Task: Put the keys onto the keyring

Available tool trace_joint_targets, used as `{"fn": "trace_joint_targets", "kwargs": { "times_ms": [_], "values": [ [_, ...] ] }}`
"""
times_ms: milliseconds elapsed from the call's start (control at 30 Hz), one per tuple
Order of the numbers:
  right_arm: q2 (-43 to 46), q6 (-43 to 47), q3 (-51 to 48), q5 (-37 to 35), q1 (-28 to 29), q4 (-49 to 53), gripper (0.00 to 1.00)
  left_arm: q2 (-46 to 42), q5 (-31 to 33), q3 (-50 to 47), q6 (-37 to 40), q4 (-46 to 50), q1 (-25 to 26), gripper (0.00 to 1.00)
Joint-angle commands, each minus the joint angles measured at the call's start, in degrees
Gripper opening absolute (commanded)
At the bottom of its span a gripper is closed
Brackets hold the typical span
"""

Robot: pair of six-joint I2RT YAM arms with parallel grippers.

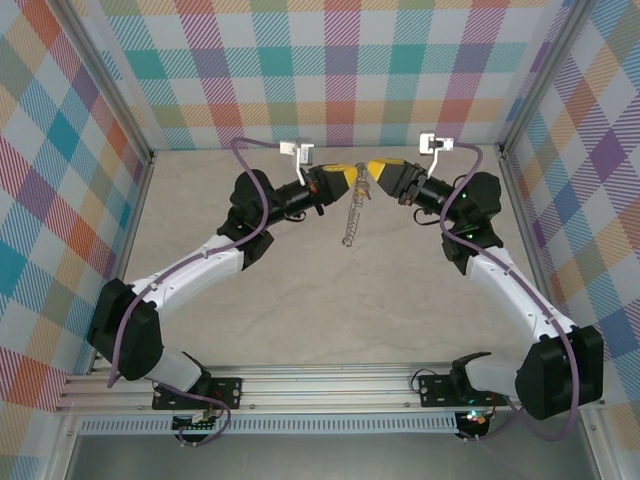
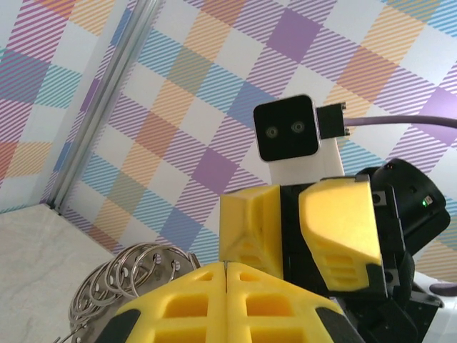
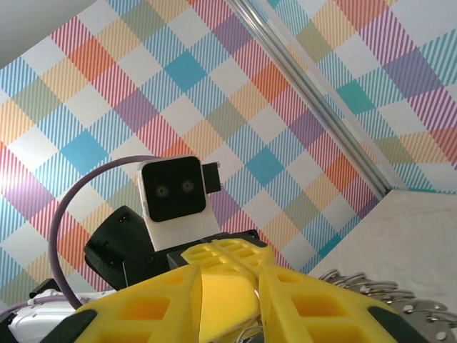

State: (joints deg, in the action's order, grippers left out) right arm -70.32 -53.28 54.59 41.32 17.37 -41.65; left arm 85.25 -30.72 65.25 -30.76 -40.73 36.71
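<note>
Top external view: the left gripper (image 1: 350,181) and the right gripper (image 1: 375,170) meet almost tip to tip over the far half of the table (image 1: 300,320), with both arms bent inward.
Keyring: the keyring (image 1: 353,215) is a limp silver loop of chain-like coils. Its top end is at the left gripper's tip, and it trails from there toward the arm bases at a slight slant.
Left gripper: its yellow fingers (image 2: 178,307) are pressed flat together, with no gap along the seam. In the left wrist view the ring's coils bunch out just under and beside them, so the grip is on the keyring.
Right gripper: it faces the left gripper head-on. Its two fingers stand a little apart, with a dark gap between them in the left wrist view.
Gap in the right fingers: in the right wrist view a paler yellow wedge (image 3: 225,304) sits in it. I cannot tell whether this is the left gripper's tip or something held, or whether the fingers press on it.
Keyring at the right wrist: the silver coils lie just beside the right fingers, on the side away from the left gripper's camera block (image 3: 173,189).
Right camera block (image 2: 288,128): it is white with a black face and sits directly above the right fingers, opposite the left gripper.
Walls: plaid panels stand on three sides of the table.
</note>
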Motion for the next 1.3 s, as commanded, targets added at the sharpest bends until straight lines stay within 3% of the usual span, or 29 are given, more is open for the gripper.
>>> {"fn": "trace_joint_targets", "kwargs": {
  "times_ms": [0,467,733,900,1033,1267],
  "values": [
    [-0.56,-0.51,-1.65,-1.42,0.48,-3.44,0.25,-0.17,0.75,0.58,-2.28,-6.43,0.12,0.00],
    [-1.75,-0.17,-2.47,-0.83,4.58,-3.38,0.04,-0.16,1.32,0.58,-2.81,-6.64,0.11,0.00],
    [0.20,2.12,-3.33,-0.39,5.31,1.19,0.00,-0.02,1.36,0.95,-2.80,-6.74,0.11,0.00],
    [4.90,8.04,-4.05,-3.69,5.15,11.30,0.00,-0.34,1.18,1.19,-2.67,-6.76,0.12,0.00],
    [8.53,12.22,-3.71,-6.75,3.98,18.58,0.14,-0.49,0.84,1.19,-2.72,-6.71,0.12,0.00],
    [12.16,13.64,-4.64,-8.10,1.54,21.18,0.14,-0.88,0.33,1.28,-2.72,-6.72,0.12,0.00]
  ]
}}
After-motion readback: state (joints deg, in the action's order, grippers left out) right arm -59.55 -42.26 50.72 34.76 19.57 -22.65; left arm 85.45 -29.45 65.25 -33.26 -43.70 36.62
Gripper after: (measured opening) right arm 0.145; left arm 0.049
